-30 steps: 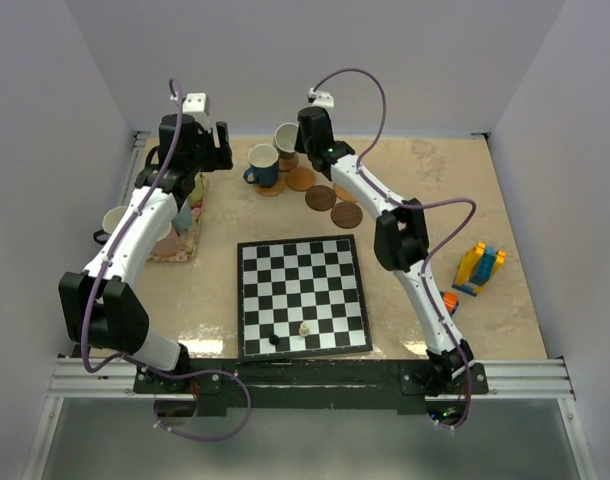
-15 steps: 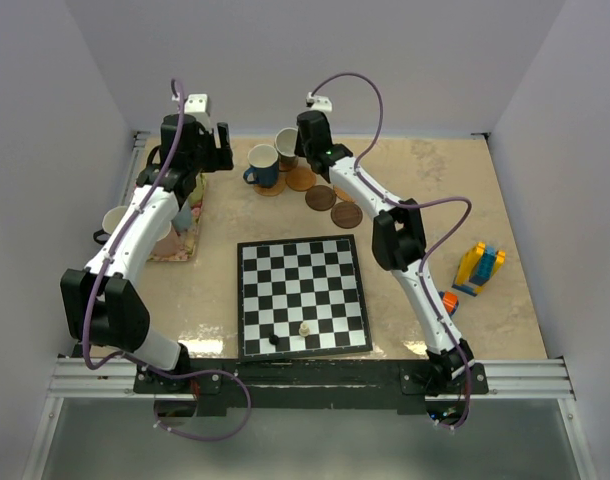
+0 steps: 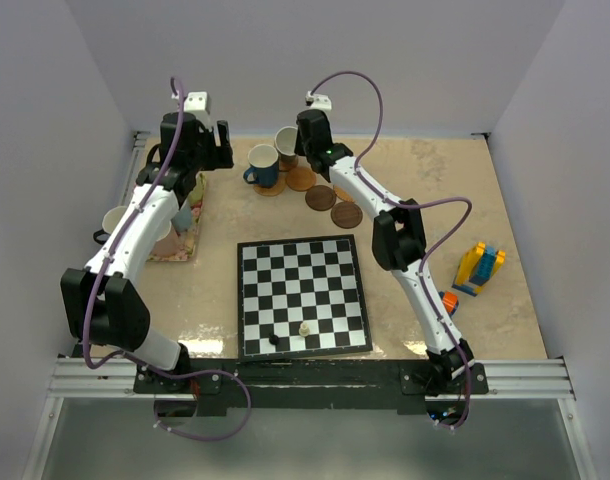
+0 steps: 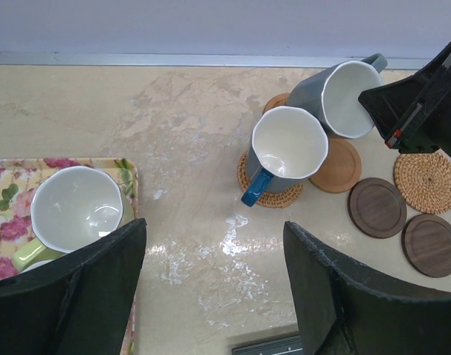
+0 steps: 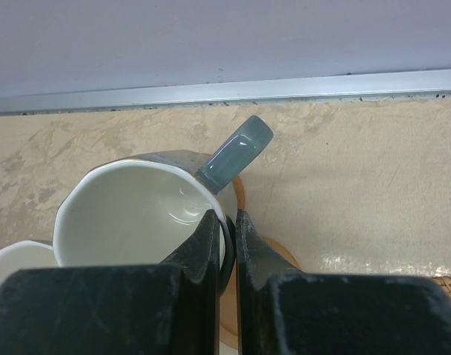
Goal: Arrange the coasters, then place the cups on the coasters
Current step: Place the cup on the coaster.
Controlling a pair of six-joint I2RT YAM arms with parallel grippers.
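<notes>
Tallying progress: the coasters (image 4: 431,244) sit in a loose cluster at the far middle of the counter (image 4: 181,148); the blue cup (image 4: 288,151) stands upright on a woven coaster (image 4: 268,198), so that one is done; the grey cup (image 5: 137,214) is in the right claw (image 5: 231,222), which is clenched on its rim, one finger inside and one outside; the cup is tilted over an orange coaster (image 4: 277,102), and I can't tell whether its base touches; I'd call that placement half done. The left claw (image 4: 214,251) is released, jaws wide, holding nothing, hovering between the mat (image 4: 7,185) and the cluster. Left to do: the green cup (image 4: 76,211) on the mat, plus more cups under the left arm in the top view, count unclear; free spots I can see are a tan coaster (image 4: 336,164), two dark ones and a second woven one.

Views: only the right wrist shows the pinch on the rim; the left wrist shows the full coaster layout and the cup's tilt, which the right arm partly hides from above; only the top view shows the whole chessboard (image 3: 303,295).
</notes>
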